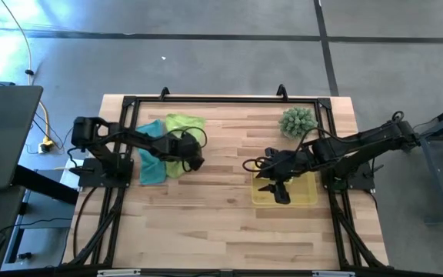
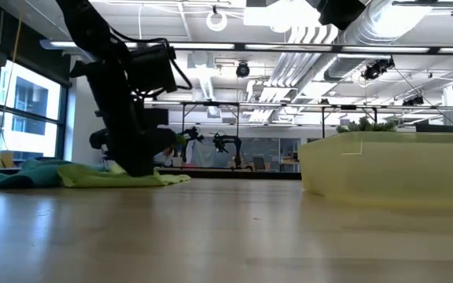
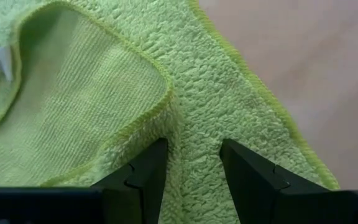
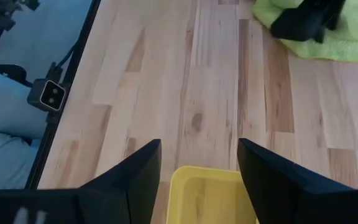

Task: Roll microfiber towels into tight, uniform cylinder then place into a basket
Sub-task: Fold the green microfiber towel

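Note:
The lime green towel (image 1: 181, 125) lies spread on the table at the far left, one corner folded over (image 3: 86, 93), partly over the teal blue towel (image 1: 151, 163). My left gripper (image 1: 193, 160) is open and down on the lime towel near its right edge (image 3: 194, 177). My right gripper (image 1: 277, 192) is open and empty, hovering over the left end of the yellow basket (image 1: 308, 201). In the right wrist view the basket's rim (image 4: 204, 180) shows between the fingers. The yellow towel does not show. My left gripper comes at the lime green towel from above, slanting. Its two fingertips (image 3: 145, 171) stand on the cloth with a strip of the fluffy top layer (image 3: 194, 149) between them, beside the folded-over corner. The towel lies flat and slack on the table (image 2: 116, 179).
A spiky green ball-shaped plant (image 1: 298, 121) stands at the far right, behind the basket. A black frame (image 1: 221, 98) runs round the table top. Bare wood lies between the towels and the basket and along the near half (image 1: 221, 231).

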Controlling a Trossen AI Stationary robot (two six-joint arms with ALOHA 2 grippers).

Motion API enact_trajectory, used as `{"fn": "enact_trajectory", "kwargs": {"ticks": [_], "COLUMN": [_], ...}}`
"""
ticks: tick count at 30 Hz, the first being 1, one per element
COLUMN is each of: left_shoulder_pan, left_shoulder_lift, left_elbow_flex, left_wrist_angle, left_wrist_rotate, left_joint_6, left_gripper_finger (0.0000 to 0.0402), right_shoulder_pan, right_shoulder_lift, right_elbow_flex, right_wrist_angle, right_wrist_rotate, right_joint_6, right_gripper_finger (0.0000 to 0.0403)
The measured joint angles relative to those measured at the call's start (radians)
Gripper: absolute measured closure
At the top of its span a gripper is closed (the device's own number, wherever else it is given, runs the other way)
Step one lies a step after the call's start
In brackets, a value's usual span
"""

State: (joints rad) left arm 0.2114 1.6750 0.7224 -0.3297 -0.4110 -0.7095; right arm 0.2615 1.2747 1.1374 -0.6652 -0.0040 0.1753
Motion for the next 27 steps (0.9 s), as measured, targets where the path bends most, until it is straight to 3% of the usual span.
{"fn": "enact_trajectory", "kwargs": {"ticks": [13,21,27], "left_shoulder_pan": [-0.353,-0.516,-0.601], "left_shoulder_lift": [0.006,0.009,0.01], "left_elbow_flex": [-0.005,-0.008,0.013], "left_wrist_angle": [0.163,0.248,0.282], "left_wrist_rotate": [0.066,0.107,0.212], "left_joint_6": [0.046,0.146,0.312], "left_gripper_finger": [0.0254,0.0254,0.0254], "right_shoulder_pan": [0.0,0.0,0.0], "right_shoulder_lift": [0.0,0.0,0.0], "right_elbow_flex": [0.0,0.0,0.0], "right_wrist_angle": [0.0,0.0,0.0], "right_wrist_rotate": [0.0,0.0,0.0], "right_joint_6": [0.0,0.0,0.0], "right_gripper_finger": [0.0199,0.0199,0.0199]}}
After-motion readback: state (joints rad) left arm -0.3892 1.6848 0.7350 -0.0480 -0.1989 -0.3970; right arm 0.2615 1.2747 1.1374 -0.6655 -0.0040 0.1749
